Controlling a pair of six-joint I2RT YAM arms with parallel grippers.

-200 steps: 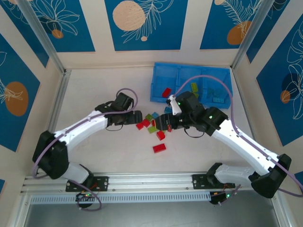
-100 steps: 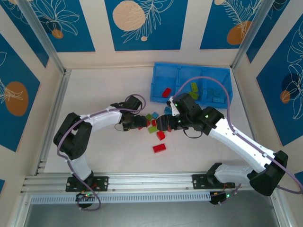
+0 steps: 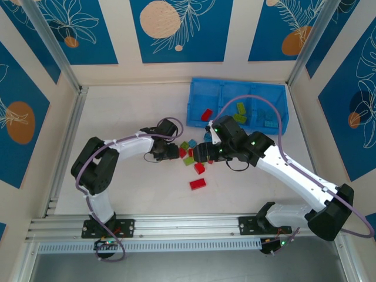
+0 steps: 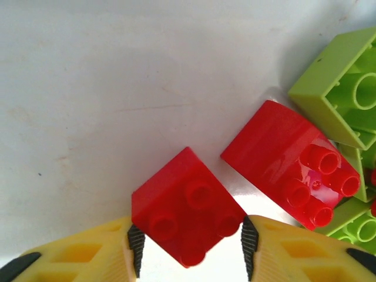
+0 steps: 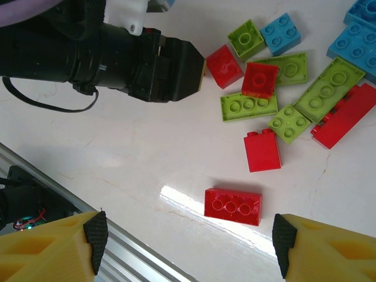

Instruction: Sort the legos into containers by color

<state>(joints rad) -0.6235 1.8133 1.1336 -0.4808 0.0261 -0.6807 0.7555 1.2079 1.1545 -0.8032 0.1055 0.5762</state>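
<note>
The small red brick (image 4: 188, 214) lies cornerwise on the worktop (image 4: 88, 88) between the left pincer's (image 4: 191, 249) pads, which seem to touch its corners; I cannot tell if it is gripped. Pads on flat faces would hold better, clear of the second red brick (image 4: 288, 170). The right pincer (image 5: 188, 249) hangs open, and the bin (image 3: 197, 106) waits beyond.
</note>
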